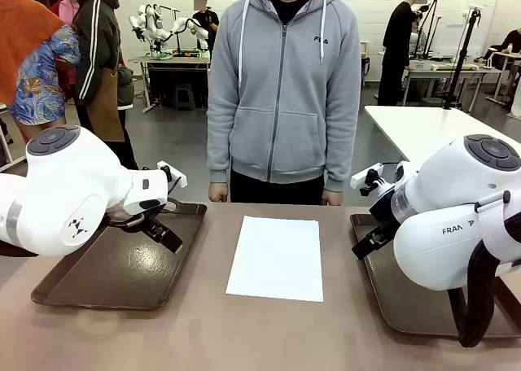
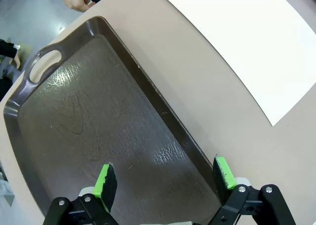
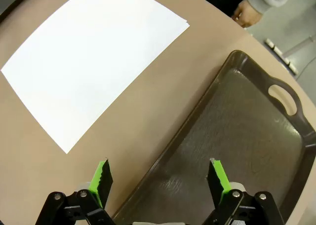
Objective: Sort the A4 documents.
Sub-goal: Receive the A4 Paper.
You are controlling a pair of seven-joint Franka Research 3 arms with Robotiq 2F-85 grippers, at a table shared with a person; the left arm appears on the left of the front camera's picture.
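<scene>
The A4 documents point(image 1: 275, 257) lie as a neat white stack or sheet at the middle of the table, between two brown trays; I cannot tell how many sheets there are. They also appear in the left wrist view point(image 2: 252, 42) and the right wrist view point(image 3: 94, 62). My left gripper point(image 1: 169, 239) hangs open over the inner edge of the left tray point(image 1: 98, 281), with nothing between its green pads point(image 2: 105, 180). Over the inner rim of the right tray point(image 3: 247, 131), my right gripper point(image 3: 159, 179) is open and holds nothing.
A person in a grey hoodie stands at the far edge, with hands point(image 1: 217, 193) resting at the table's rim. One hand point(image 3: 245, 12) is near the right tray's handle end. Both trays point(image 2: 84, 116) hold nothing. Bare tabletop point(image 1: 244, 338) surrounds the paper.
</scene>
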